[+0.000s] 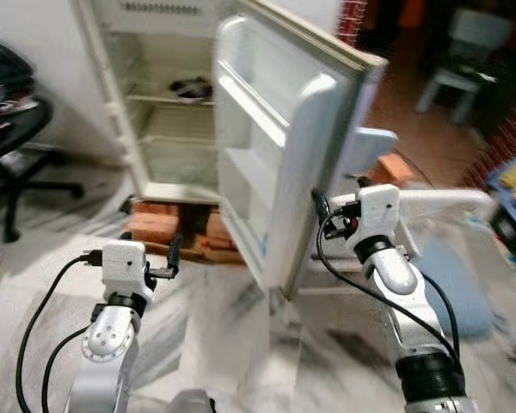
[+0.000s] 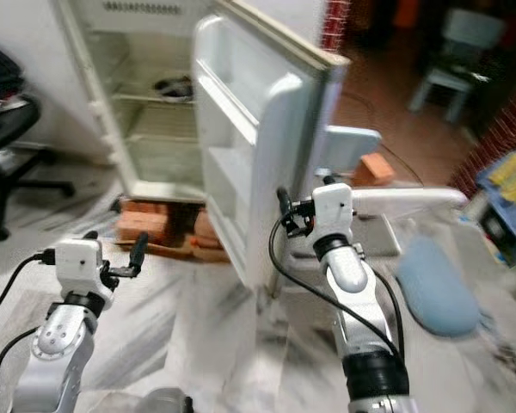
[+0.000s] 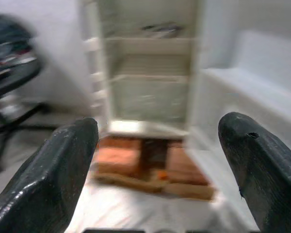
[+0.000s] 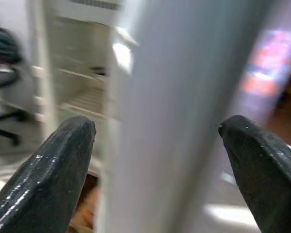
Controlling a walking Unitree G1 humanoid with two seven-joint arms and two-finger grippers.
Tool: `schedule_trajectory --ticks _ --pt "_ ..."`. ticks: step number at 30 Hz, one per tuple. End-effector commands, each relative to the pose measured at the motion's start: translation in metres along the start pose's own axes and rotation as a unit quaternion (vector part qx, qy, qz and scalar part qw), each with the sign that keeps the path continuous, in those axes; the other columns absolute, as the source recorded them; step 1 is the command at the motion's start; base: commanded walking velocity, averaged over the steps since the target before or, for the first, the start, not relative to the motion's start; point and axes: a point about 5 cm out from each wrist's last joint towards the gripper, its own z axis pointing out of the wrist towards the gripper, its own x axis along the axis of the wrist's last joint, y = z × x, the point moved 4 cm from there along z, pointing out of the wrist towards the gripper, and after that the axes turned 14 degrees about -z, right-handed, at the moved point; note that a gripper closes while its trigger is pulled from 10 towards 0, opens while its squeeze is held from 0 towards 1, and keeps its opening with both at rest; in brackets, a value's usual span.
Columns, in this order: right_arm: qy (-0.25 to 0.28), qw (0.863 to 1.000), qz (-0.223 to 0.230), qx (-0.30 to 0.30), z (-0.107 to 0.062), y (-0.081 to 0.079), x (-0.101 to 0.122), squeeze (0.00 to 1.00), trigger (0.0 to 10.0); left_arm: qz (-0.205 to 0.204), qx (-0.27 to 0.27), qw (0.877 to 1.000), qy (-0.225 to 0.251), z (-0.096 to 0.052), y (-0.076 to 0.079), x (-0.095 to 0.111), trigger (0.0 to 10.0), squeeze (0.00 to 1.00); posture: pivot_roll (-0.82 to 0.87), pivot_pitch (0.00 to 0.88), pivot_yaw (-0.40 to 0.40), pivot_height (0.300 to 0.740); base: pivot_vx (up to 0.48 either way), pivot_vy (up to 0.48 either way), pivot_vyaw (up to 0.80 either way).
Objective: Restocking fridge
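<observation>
The right gripper (image 4: 155,145) is up at the free edge of the fridge door (image 1: 275,129), fingers spread wide, one on each side of the edge, though whether they touch it is hard to say. The door stands swung open, and past it the fridge (image 1: 168,103) shows white shelves with a dark dish (image 1: 189,89) on the upper one. The left gripper (image 3: 157,145) hovers low, fingers parted and empty, aimed at the bricks (image 3: 150,165) under the fridge. A black office chair (image 1: 13,155) sits off beyond the left gripper.
</observation>
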Motion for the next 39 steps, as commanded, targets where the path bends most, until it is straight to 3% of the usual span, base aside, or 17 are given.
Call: schedule_trajectory --ticks 1,16,17,18,19,20,21,26,27,28,29,30,38,39 --pt "0.000 1.000 -0.002 -0.001 0.001 0.000 0.000 0.00 10.0 0.000 0.004 1.000 0.001 0.002 -0.001 0.002 10.0 0.00 0.13 0.000 -0.063 0.740 0.334 0.000 0.64" --pt "-0.023 0.999 -0.007 -0.038 -0.008 0.013 -0.013 0.00 10.0 0.002 0.004 1.000 -0.003 0.002 -0.001 0.000 10.0 0.00 0.13 0.000 -0.064 0.740 0.057 0.000 0.00" --pt "-0.025 0.999 -0.005 -0.036 -0.010 0.012 -0.015 0.18 10.0 0.003 0.003 1.000 -0.004 0.003 -0.001 0.000 10.0 0.00 0.13 0.000 -0.063 0.740 0.000 0.000 0.00" --pt "-0.028 0.999 -0.001 -0.037 -0.011 0.012 -0.016 0.18 10.0 0.003 0.002 1.000 -0.004 0.003 0.000 -0.001 10.0 0.00 0.13 0.000 -0.062 0.740 0.000 0.000 0.00" --pt "-0.029 0.999 0.003 -0.039 -0.011 0.012 -0.017 0.72 10.0 0.003 0.001 1.000 -0.005 0.003 0.000 -0.001 10.0 0.00 0.13 0.000 -0.062 0.740 0.000 0.000 0.00" --pt "-0.029 0.999 0.003 -0.039 -0.011 0.012 -0.017 0.72 10.0 0.003 0.001 1.000 -0.005 0.003 0.000 -0.001 10.0 0.00 0.13 0.000 -0.062 0.740 0.000 0.000 0.00" --pt "-0.024 0.999 0.018 -0.031 -0.006 0.008 -0.013 1.00 10.0 0.004 -0.002 1.000 -0.006 0.004 0.002 -0.001 10.0 0.00 0.13 0.000 -0.062 0.740 0.000 0.000 0.00" --pt "-0.014 0.999 0.033 -0.013 0.008 0.002 -0.006 1.00 10.0 0.004 -0.005 1.000 -0.010 0.005 0.003 -0.002 10.0 0.00 0.14 0.000 -0.061 0.740 0.000 0.000 0.00" --pt "-0.013 0.999 0.036 -0.011 0.012 0.002 -0.005 0.79 10.0 0.002 -0.005 1.000 -0.011 0.005 0.003 -0.002 10.0 0.00 0.14 0.000 -0.063 0.740 0.000 0.000 0.00" --pt "-0.013 0.999 0.036 -0.011 0.012 0.002 -0.005 0.79 10.0 0.002 -0.005 1.000 -0.011 0.005 0.003 -0.002 10.0 0.00 0.14 0.000 -0.063 0.740 0.000 0.000 0.00" --pt "-0.011 0.999 0.042 -0.010 0.017 0.002 -0.003 0.10 10.0 0.000 -0.005 1.000 -0.013 0.005 0.003 -0.003 10.0 0.00 0.14 0.000 -0.065 0.740 0.000 0.000 0.00" --pt "-0.007 0.998 0.055 -0.002 0.026 0.000 0.002 0.01 10.0 -0.005 -0.004 1.000 -0.016 0.004 0.003 -0.004 10.0 0.00 0.15 0.000 -0.069 0.740 0.000 0.000 0.00" --pt "0.012 0.996 0.081 0.044 0.041 -0.013 0.016 0.00 10.0 -0.010 0.003 1.000 -0.019 0.002 0.001 -0.006 10.0 0.00 0.17 0.000 -0.074 0.740 0.000 0.000 0.00" --pt "0.041 0.976 0.165 0.134 0.039 -0.034 0.035 0.00 10.0 -0.010 0.001 1.000 -0.020 0.001 0.001 -0.006 10.0 0.00 0.18 0.000 -0.077 0.740 0.000 0.000 0.00"
